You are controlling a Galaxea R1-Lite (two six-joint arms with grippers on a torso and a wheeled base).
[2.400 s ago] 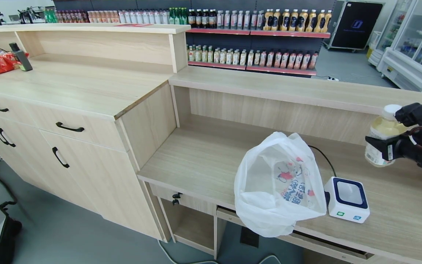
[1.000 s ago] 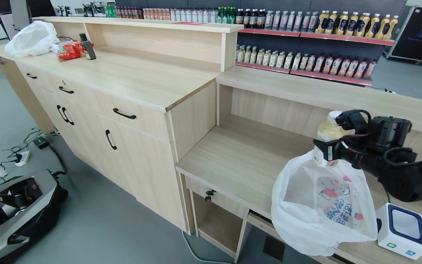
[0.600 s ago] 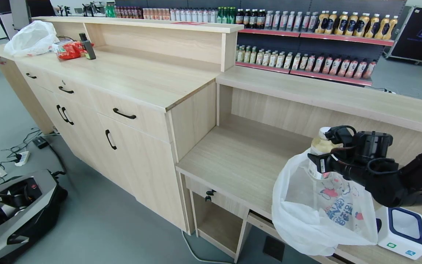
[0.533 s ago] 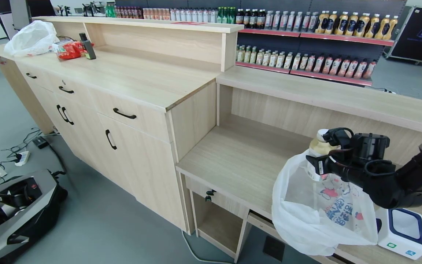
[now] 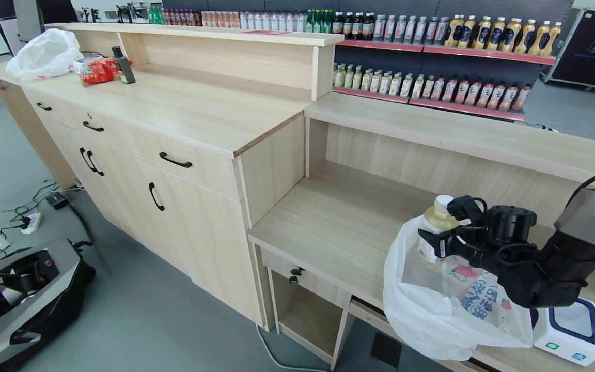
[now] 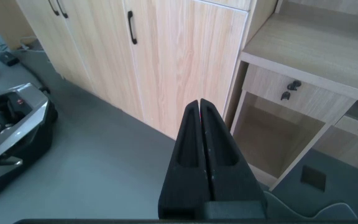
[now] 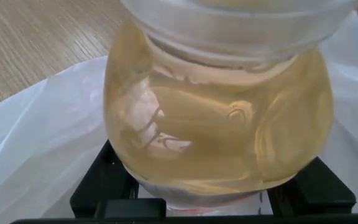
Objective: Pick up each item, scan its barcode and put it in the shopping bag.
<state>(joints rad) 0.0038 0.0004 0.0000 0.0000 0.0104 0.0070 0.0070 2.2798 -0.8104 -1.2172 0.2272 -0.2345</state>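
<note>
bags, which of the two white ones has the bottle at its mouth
The bag beside the scanner: the right gripper holds the bottle at its open mouth. The other bag lies on the far counter.

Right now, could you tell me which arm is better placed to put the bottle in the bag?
Right. The right gripper holds the bottle at the open mouth of the bag; the left gripper is shut and empty over the floor, far from it.
</note>
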